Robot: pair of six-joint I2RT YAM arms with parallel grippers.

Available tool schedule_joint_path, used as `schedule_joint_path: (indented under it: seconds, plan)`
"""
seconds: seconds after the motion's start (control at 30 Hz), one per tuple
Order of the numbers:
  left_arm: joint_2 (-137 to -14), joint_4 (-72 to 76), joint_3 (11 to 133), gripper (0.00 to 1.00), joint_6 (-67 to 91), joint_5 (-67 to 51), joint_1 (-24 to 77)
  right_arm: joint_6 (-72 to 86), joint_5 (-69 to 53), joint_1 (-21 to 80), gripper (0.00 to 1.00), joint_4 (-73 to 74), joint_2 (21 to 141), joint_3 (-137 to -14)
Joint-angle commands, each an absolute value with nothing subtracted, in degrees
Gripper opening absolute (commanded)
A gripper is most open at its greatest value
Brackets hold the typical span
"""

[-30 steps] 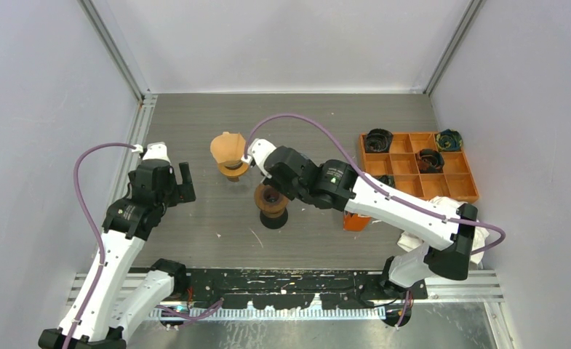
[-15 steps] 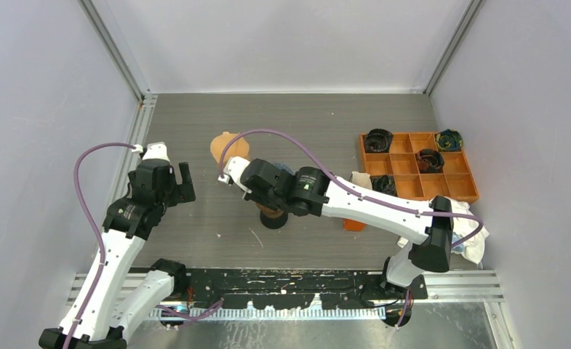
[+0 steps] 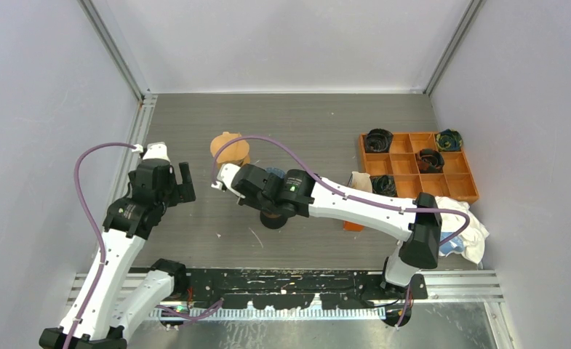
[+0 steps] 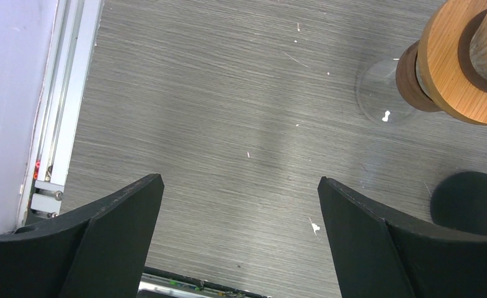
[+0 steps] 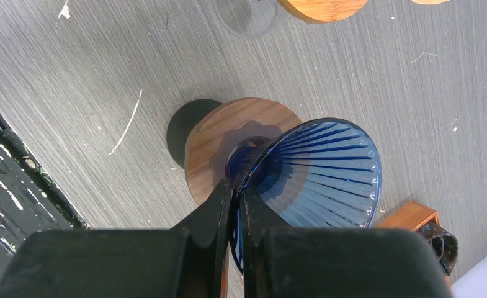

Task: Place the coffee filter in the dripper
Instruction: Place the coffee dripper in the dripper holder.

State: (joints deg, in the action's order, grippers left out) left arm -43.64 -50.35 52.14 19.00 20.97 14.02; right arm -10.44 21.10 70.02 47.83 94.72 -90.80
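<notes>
Seen from above, the right arm (image 3: 355, 203) hung over the wooden dripper (image 3: 273, 219) mid-tabletop, probably to seat the blue coffee filter (image 3: 273, 173). Left wrist view: the left gripper (image 4: 241, 186) gaped empty near the left edge. Right wrist view: the right gripper (image 5: 236, 186) pinched the filter's rim, its tip at the dripper's hole.

The left gripper (image 4: 239, 181) holds its two black fingers (image 4: 116, 230) wide apart over the grey table (image 4: 216, 93). Far right stands a dripper (image 4: 458, 68) with a wooden ring. Nearer is a black round base (image 4: 467, 198). A metal rail (image 4: 67, 93) runs along the left.
</notes>
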Motion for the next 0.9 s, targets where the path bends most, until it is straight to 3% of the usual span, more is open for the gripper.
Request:
schedule_joint_path:
  seconds: [0.0, 0.37, 0.6, 0.87]
  plan:
    - [-43.51, -47.54, 52.23, 0.99, 18.81, 20.86, 13.48, -11.47, 21.67, 70.2, 0.02, 45.05, 94.68, -92.07]
    - [-43.59, -47.51, 52.17, 0.99, 18.81, 20.83, 13.41, -11.38, 22.65, 70.18, 0.13, 44.38, 95.81, -89.88]
    - [-43.67, -47.52, 52.21, 0.99, 18.81, 20.68, 13.41, -10.81, 22.72, 70.22, 0.31, 44.55, 95.42, -89.29]
    - [-44.22, -46.8, 52.08, 0.99, 18.87, 20.24, 13.36, -10.05, 20.67, 70.22, 0.45, 44.65, 93.14, -90.03]
